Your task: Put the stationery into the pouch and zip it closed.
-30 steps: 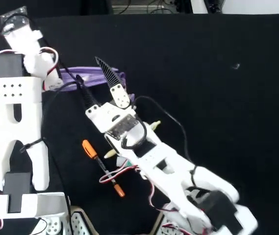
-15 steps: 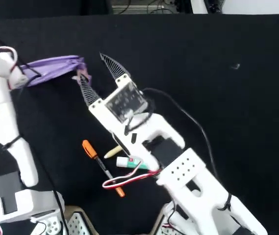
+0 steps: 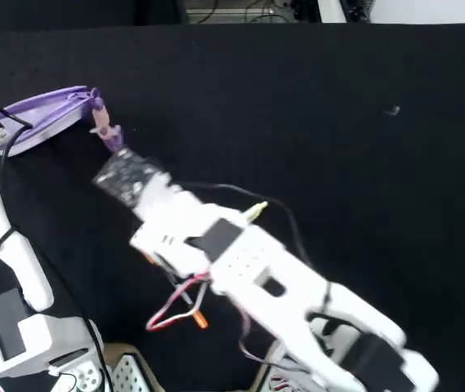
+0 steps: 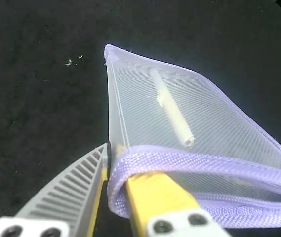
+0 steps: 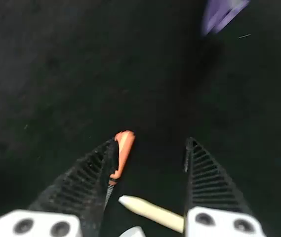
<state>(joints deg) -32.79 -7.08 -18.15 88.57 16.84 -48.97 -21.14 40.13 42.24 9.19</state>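
Right wrist view: my right claw point(image 5: 151, 144) spread open above tabletop point(image 5: 56, 59) toward near edge. Orange marker point(image 5: 124, 147) just beside one finger, cream pen point(image 5: 150, 211) crosswise between jaws. Left claw point(image 4: 113, 164) clenched on pouch point(image 4: 180, 123) rim at left edge, well apart. Right claw nearer both pens.

pouch point(image 4: 199, 123) lilac, ribbed mesh; marker point(image 5: 124, 145) orange; stick point(image 5: 150, 211) cream; table point(image 3: 363, 122) black.
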